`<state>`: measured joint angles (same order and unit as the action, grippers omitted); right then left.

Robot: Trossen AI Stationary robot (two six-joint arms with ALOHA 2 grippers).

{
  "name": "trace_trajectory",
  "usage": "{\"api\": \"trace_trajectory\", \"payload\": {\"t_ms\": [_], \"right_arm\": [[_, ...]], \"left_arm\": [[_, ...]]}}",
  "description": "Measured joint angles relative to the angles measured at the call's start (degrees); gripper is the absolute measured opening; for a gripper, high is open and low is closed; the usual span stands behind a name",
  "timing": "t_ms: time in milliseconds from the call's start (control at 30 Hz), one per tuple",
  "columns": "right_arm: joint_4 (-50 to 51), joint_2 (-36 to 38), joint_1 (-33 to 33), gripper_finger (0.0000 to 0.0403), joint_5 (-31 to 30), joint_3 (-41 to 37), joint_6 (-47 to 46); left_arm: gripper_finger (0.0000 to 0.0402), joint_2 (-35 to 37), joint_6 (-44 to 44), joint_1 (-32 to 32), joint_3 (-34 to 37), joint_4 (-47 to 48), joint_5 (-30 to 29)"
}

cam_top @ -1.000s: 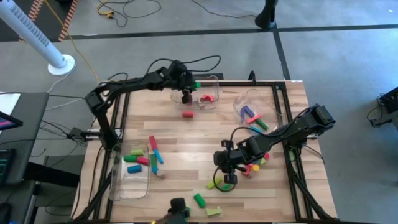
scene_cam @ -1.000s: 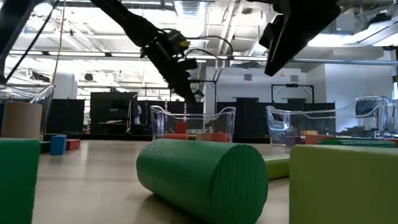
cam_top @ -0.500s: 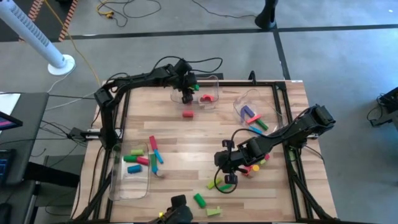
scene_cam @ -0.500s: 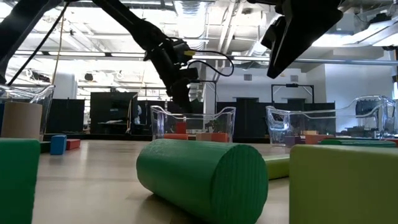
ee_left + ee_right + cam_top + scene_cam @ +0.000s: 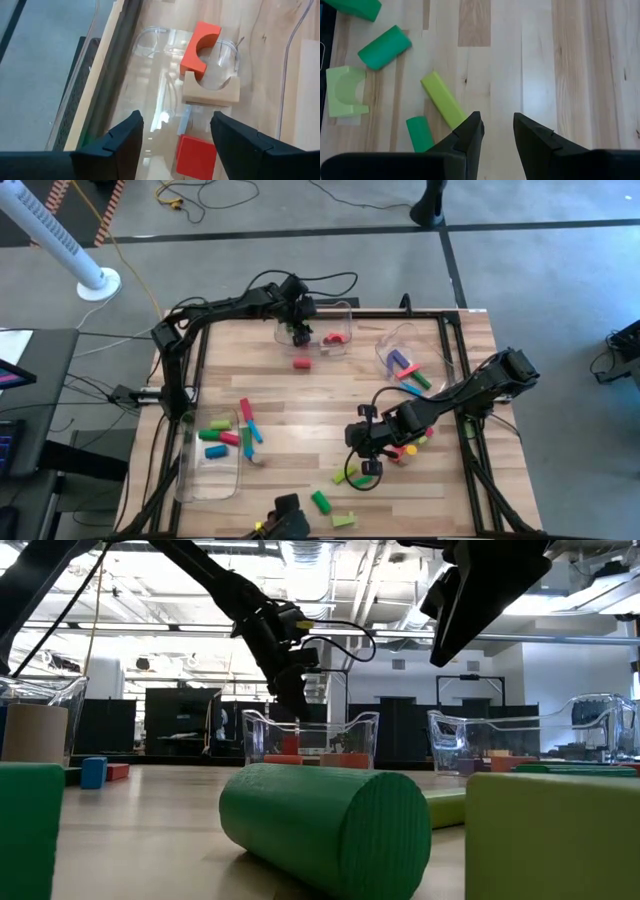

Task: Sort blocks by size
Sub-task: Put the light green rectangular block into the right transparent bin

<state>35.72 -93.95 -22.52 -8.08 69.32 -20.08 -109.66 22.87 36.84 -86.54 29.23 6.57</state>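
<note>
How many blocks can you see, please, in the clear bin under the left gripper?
3: a red arch, a tan arch touching it, and a red cube beside the tan arch; the fingers may hide others.

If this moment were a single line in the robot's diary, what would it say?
left gripper: open above clear bin, red cube below | right gripper: empty, over table near light green bar | sorting unfinished

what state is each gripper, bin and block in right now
left gripper: open, empty, over the back bin
right gripper: slightly open, empty, above the lime bar
back bin: holds red arch, tan arch, red cube
red arch: flat in bin, touching tan arch
tan arch: flat in bin
red cube: in bin, free of the fingers
lime bar: flat on table
green cylinder: on its side
</note>
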Motion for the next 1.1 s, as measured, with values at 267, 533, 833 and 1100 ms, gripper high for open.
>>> {"api": "trace_trajectory", "payload": {"t_ms": [267, 533, 833, 1100], "right_arm": [[0.5, 0.0, 0.0, 0.014, 0.0, 0.0, 0.2], [0.5, 0.0, -0.3, 0.014, 0.0, 0.0, 1.6], [0.5, 0.0, -1.9, 0.014, 0.0, 0.0, 4.9], [0.5, 0.0, -2.6, 0.014, 0.0, 0.0, 6.4]], "left_arm": [[0.0225, 3.5, 0.9, -0.7, 0.0, 1.7, 0.7], [0.0225, 11.2, 2.8, -4.3, 0.0, 10.5, 1.1], [0.0219, 22.1, 2.5, -14.6, 1.4, 20.4, 1.2], [0.0217, 30.7, -0.2, -27.5, 1.5, 26.5, 1.2]]}}
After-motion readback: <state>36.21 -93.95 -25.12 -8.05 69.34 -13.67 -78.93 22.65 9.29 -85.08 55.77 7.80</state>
